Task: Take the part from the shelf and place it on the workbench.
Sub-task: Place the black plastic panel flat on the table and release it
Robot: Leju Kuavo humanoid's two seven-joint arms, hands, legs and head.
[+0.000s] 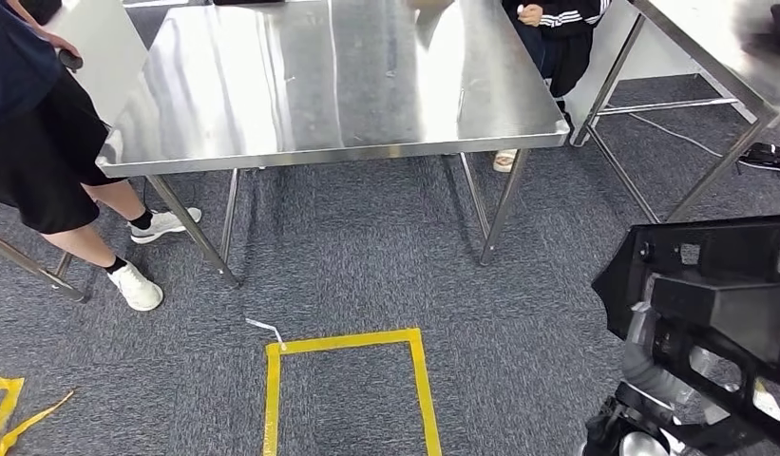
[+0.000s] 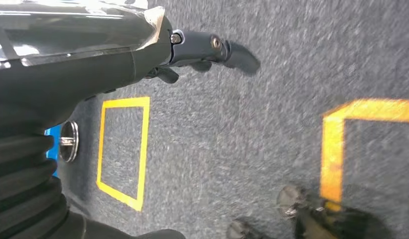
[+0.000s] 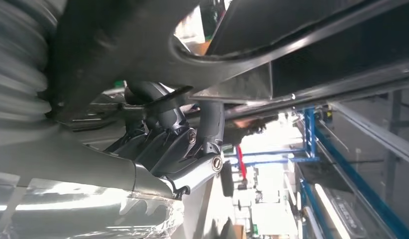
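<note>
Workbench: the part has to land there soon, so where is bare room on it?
The whole steel workbench top is bare, from near edge to far side. People stand at its left end and far right corner. The right hand holds the black part.

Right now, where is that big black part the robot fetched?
In the head view, the black part is low on the right, held by the robot's right hand above the carpet, short of the steel workbench.

I see the black part (image 1: 718, 313) cut off by the head view's right edge, hiding most of my right hand (image 1: 642, 432). The people (image 1: 34, 123) at the workbench (image 1: 329, 85) are cropped at the top. My left wrist view is motion-blurred.
</note>
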